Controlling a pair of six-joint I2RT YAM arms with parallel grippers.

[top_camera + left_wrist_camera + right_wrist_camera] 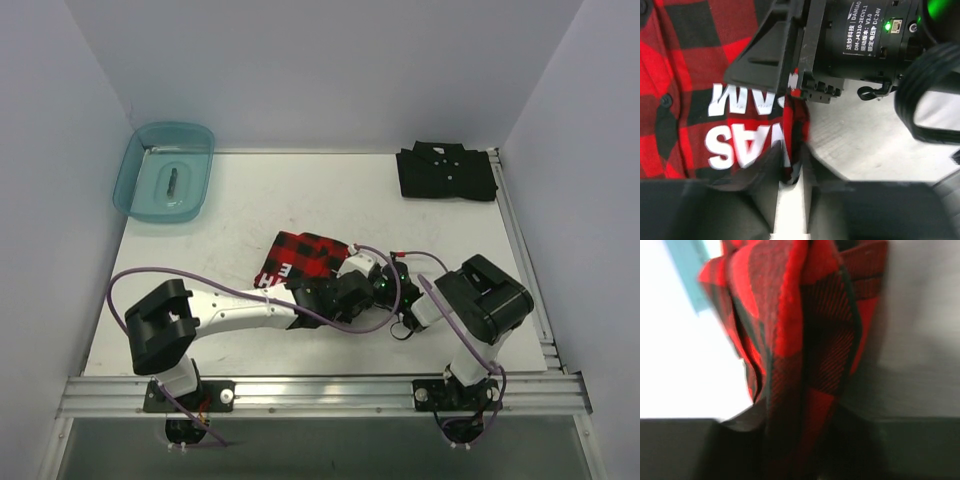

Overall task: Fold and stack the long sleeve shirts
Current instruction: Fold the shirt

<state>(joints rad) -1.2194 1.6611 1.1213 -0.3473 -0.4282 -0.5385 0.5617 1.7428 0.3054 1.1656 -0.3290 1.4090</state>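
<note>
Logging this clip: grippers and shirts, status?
Left gripper, right gripper both shut on plaid shirt, mid-table. Black shirt folded, far right corner. Teal bin far left, apart.

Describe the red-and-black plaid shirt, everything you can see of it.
The plaid shirt looks like soft red-and-black checked flannel, with white block letters near one edge and a small dark button. It lies partly folded and bunched on the white table, near the middle, just ahead of both arms. The left tool pinches one edge of it. The right tool grips a gathered bunch of cloth that rises in folds.
</note>
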